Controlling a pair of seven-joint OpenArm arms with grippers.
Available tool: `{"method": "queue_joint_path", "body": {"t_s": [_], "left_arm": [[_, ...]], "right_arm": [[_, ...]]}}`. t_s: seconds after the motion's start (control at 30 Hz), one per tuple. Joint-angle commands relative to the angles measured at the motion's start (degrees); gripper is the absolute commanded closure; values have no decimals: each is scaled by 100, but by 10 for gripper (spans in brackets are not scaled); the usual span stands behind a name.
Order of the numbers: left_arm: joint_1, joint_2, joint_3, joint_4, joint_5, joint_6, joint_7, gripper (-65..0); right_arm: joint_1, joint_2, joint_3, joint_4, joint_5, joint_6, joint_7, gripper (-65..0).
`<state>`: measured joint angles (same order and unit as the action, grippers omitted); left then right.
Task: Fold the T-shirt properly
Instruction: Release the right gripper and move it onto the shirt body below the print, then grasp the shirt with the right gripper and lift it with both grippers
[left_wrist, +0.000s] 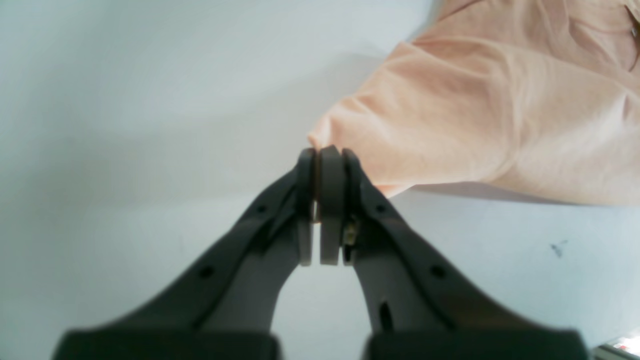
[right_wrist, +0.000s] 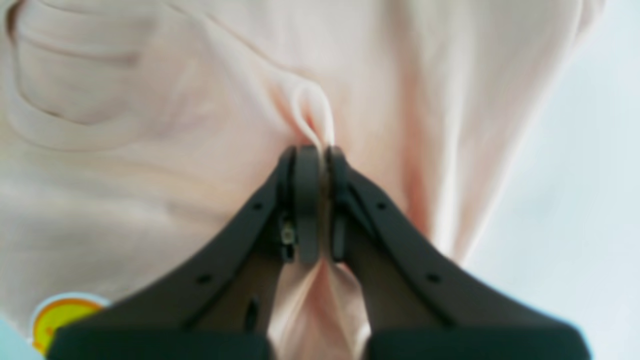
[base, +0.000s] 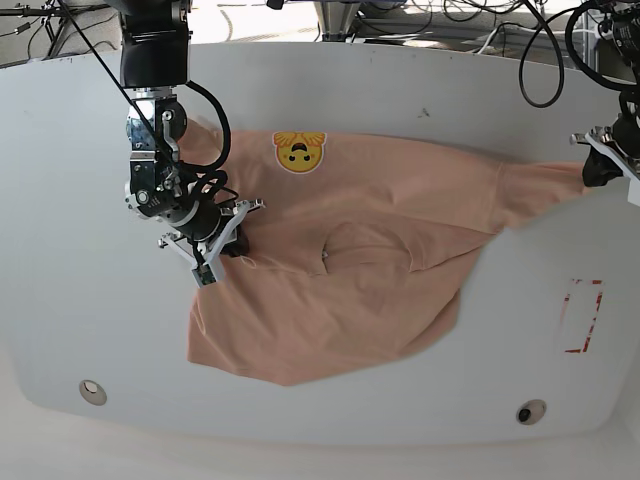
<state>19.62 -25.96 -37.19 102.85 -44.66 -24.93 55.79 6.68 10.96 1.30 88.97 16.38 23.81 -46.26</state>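
The salmon-pink T-shirt lies spread and rumpled on the white table, its yellow smiling-face emblem toward the far edge and its collar near the middle. My right gripper is shut on a pinched ridge of the T-shirt near its left side; cloth bulges out past the gripper tips. The emblem shows at that view's bottom left. My left gripper is shut at the tip of the stretched-out sleeve, and a thin edge of cloth shows between its pads.
The white table has a red rectangle outline at the right and two round fittings near the front edge. Black cables hang at the back. A small dark mark sits on the table near the sleeve.
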Motion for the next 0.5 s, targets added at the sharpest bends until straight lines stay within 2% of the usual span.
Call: {"method": "queue_joint_path", "body": {"t_s": [0.0,0.1,0.3,0.47], "left_arm": [[-190,-117,-39,93,-57,0,-142,0],[-348,-108,-39,120,-65,0,-142,0],[-709,-99,-66,128,-92,0,-142,0],[-1122,-99,-92,234,-92,0,-142,0]], "right_arm": [[128,42,41,672,54,-3,-170,0],[110,42,41,1209,72,23,-381,0],[137,51,41,1947,63,41,-416,0],[436,227,33,2167,98,49,-398,0]]}}
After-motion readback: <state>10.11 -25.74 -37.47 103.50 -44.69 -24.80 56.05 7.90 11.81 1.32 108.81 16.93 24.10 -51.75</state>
